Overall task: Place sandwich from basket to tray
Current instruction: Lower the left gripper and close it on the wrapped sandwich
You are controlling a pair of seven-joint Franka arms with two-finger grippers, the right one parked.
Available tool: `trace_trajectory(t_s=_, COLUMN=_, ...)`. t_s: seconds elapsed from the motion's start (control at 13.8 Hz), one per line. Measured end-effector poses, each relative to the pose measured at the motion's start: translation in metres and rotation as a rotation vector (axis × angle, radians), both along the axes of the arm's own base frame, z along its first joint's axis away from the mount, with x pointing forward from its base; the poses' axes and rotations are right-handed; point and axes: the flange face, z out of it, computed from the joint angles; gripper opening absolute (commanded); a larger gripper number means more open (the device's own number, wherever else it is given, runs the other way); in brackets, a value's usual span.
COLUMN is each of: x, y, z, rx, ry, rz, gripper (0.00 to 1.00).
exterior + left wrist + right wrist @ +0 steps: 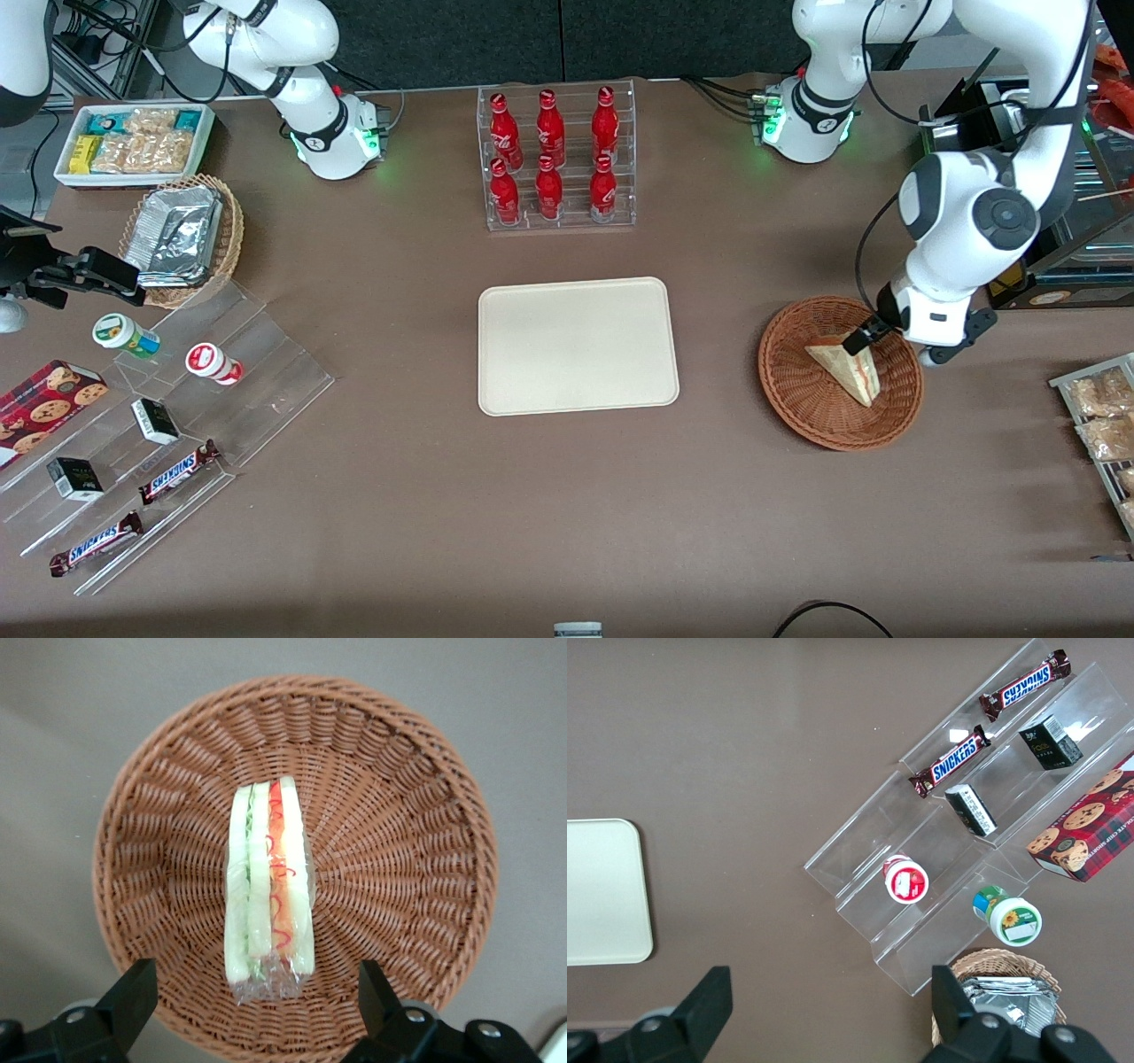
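Observation:
The sandwich (pixel 849 368) is a plastic-wrapped wedge standing on edge in the round reddish-brown wicker basket (pixel 797 399), toward the working arm's end of the table. The left wrist view shows its cut edge (pixel 268 895) with green and red-pink filling layers, resting in the middle of the basket (pixel 399 859). My gripper (pixel 908 344) hovers well above the basket. It is open (pixel 257 997), its fingers spread wider than the wedge and apart from it. The cream tray (pixel 576 346) lies bare at the table's middle.
An acrylic rack of red cola bottles (pixel 554 159) stands farther from the front camera than the tray. A rack of bagged snacks (pixel 1099 425) and a dark cabinet (pixel 1063 230) flank the basket. Acrylic steps with chocolate bars (pixel 177 470) and a foil-filled tan basket (pixel 182 239) sit toward the parked arm's end.

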Motion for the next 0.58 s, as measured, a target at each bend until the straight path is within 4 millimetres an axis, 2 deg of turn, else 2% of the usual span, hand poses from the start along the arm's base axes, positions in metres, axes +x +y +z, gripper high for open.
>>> trace_trajectory(t_s=0.44, x=0.003, y=-0.001, z=-0.031, rx=-0.005, ry=-0.013, rz=-0.002, gripper=1.00)
trace_trajectory(t_s=0.51, x=0.003, y=-0.001, z=-0.037, rx=-0.006, ry=-0.013, rz=-0.002, gripper=0.97)
trace_trajectory(t_s=0.58, x=0.003, y=-0.001, z=-0.044, rx=-0.006, ry=-0.009, rz=-0.002, gripper=0.91)
